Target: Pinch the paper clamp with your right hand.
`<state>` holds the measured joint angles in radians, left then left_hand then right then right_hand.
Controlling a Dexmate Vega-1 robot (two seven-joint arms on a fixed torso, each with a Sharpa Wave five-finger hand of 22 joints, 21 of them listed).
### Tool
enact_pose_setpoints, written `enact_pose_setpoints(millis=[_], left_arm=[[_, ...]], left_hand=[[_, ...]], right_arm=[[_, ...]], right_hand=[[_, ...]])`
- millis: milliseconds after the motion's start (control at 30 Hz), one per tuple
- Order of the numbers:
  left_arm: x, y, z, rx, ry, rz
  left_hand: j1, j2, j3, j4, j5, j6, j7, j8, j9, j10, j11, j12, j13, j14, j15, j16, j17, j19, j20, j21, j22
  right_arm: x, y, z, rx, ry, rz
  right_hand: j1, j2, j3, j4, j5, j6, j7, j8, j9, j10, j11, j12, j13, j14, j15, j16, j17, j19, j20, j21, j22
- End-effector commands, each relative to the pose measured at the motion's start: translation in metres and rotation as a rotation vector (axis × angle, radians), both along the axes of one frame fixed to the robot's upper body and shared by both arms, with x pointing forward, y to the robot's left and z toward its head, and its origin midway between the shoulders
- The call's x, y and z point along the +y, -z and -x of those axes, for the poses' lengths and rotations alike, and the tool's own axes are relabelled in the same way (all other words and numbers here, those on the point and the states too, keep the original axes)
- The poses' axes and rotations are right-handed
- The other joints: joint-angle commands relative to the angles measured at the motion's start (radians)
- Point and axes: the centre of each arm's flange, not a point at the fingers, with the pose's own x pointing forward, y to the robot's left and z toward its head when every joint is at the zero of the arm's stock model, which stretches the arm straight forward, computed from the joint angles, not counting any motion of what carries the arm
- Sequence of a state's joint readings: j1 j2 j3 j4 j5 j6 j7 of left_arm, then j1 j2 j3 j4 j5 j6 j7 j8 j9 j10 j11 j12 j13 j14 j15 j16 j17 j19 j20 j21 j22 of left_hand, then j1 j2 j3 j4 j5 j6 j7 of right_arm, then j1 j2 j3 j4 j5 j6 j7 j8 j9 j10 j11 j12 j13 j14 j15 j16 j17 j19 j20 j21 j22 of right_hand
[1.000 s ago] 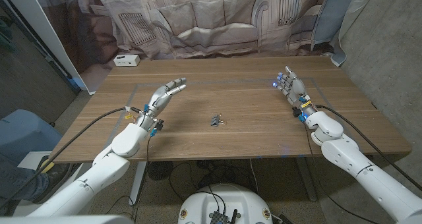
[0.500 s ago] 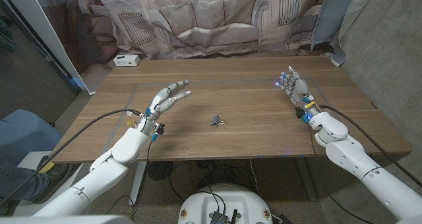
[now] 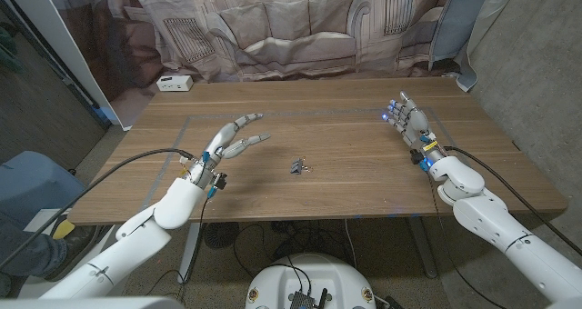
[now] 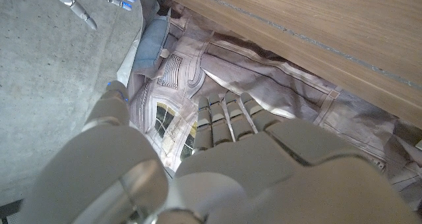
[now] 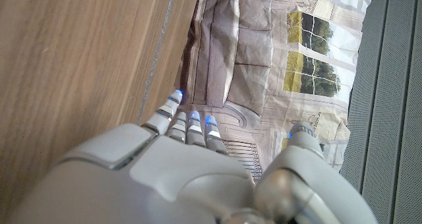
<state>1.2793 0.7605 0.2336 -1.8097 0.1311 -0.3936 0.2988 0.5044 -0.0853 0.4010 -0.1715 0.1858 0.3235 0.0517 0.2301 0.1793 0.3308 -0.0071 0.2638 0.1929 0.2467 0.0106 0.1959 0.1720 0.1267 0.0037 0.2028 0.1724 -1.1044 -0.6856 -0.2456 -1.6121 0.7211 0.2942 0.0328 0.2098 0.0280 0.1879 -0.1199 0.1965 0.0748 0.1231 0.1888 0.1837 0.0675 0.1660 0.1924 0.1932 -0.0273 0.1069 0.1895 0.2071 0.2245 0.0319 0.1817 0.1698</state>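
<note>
Item one: paper clamp (image 3: 298,167), small and dark, lying on the wooden desk (image 3: 346,177) near its middle, untouched and well apart from both hands.

Item two: right hand (image 3: 408,123), raised over the right part of the desk, fingers extended and apart, holding nothing; we note blue lights at its fingertips (image 5: 189,116) in the right wrist view.

Item three: left hand (image 3: 232,136), over the left part of the desk, left of the clamp, fingers spread and reaching toward the middle, holding nothing.

Item four: white box (image 3: 174,83) at the far left corner of the desk.

Item five: printed curtain (image 3: 300,27) hanging behind the far edge.
</note>
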Motion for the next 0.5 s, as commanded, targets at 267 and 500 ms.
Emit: enact_pose_setpoints(millis=[267,500], left_arm=[[-0.008,-0.019,0.02,-0.073,-0.221,-0.201],[-0.015,-0.031,0.021,-0.06,-0.268,-0.289]], left_hand=[[0.031,-0.011,0.004,0.008,-0.002,0.008,-0.015,-0.013,0.006,0.013,-0.018,-0.007,0.008,-0.05,-0.015,-0.018,0.003,-0.08,0.066,-0.027,0.004],[0.034,-0.015,-0.002,0.017,-0.002,0.001,-0.032,-0.027,0.007,0.011,-0.04,-0.018,0.011,-0.116,-0.017,-0.022,0.003,-0.218,0.122,-0.037,0.005]], right_arm=[[-0.004,0.007,0.007,0.002,0.007,-0.008],[-0.007,0.01,0.01,0.002,0.016,-0.022]], right_hand=[[0.012,0.0,-0.003,-0.006,0.0,0.0,0.009,0.004,0.003,-0.005,-0.004,0.002,0.001,-0.007,-0.002,0.01,0.002,-0.011,0.002,0.001,0.002],[0.013,-0.001,-0.003,-0.006,0.0,0.0,0.008,0.004,0.003,-0.003,-0.005,0.003,0.001,-0.008,-0.002,0.01,0.002,-0.013,0.002,0.002,0.002]])
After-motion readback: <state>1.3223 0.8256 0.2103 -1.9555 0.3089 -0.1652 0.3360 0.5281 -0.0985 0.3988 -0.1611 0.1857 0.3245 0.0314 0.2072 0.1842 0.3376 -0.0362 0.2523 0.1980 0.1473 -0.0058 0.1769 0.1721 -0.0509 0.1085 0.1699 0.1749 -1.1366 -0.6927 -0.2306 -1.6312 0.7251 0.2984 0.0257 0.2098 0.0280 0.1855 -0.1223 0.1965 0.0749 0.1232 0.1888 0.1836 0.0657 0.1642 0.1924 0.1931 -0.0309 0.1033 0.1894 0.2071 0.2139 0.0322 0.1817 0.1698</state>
